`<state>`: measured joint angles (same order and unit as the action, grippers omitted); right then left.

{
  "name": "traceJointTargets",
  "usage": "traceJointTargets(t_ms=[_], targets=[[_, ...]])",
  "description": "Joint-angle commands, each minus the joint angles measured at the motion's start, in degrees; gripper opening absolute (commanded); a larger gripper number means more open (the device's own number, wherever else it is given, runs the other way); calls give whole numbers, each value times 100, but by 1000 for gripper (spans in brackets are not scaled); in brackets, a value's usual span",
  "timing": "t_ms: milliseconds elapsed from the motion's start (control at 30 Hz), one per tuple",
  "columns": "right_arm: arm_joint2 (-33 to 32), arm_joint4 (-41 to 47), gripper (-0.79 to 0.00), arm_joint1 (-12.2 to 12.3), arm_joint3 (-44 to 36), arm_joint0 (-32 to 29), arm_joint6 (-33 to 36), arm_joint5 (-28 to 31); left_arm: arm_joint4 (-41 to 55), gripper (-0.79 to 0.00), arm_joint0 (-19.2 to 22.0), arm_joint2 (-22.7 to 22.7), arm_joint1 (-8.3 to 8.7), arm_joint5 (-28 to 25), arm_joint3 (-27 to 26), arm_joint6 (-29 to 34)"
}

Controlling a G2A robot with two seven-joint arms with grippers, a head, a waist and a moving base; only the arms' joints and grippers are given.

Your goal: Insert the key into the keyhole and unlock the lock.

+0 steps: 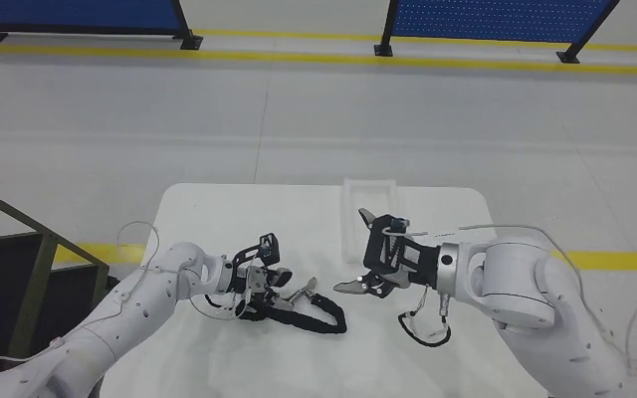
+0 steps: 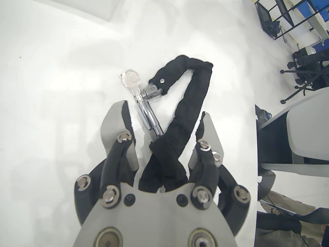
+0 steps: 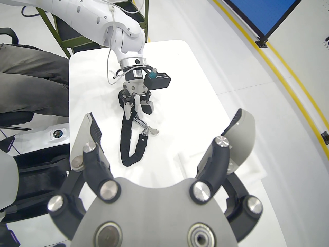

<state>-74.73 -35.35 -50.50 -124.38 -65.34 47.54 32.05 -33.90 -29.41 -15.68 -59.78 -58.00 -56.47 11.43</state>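
On the white table (image 1: 199,214), we found the black-sleeved chain lock (image 2: 190,109) lying in a loop. Its metal cylinder (image 2: 147,115) and one stretch of sleeve ran between the jaws of the left gripper (image 2: 164,108), which stood partly apart around them. We saw the key (image 2: 131,78) at the cylinder's tip. Near the lock, the right gripper (image 3: 165,114) hung with its jaws wide and empty.

Black fabric-sleeved chain lock (image 2: 191,98), bent into a narrow loop, lying flat on the white tabletop (image 2: 64,83). Chrome barrel (image 2: 147,115) at one end, with clear-headed key (image 2: 131,77) protruding from its tip.
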Motion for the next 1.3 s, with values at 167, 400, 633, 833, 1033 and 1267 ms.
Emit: traceJointTargets(t_ms=[167,400,633,833,1033,1267], targets=[[168,89,0,-37,440,215,-381,172,-60,0,317,-270,158,0,-312,-270],[591,366,0,-138,1458,1111,-636,750,-213,0,920,-629,530,0,-591,-642],[902,971,0,-237,2624,2224,-602,1350,-55,0,1540,-764,871,0,-872,-1190],[1173,1575,0,-301,3495,3140,-247,1826,-345,0,2196,-730,920,0,-811,-1713],[1309,1922,0,-332,4158,3907,60,2060,-837,0,2707,-597,897,0,-554,-2368],[1543,2166,0,-339,4739,4463,181,2289,-379,0,3063,-33,831,0,-372,-2367]])
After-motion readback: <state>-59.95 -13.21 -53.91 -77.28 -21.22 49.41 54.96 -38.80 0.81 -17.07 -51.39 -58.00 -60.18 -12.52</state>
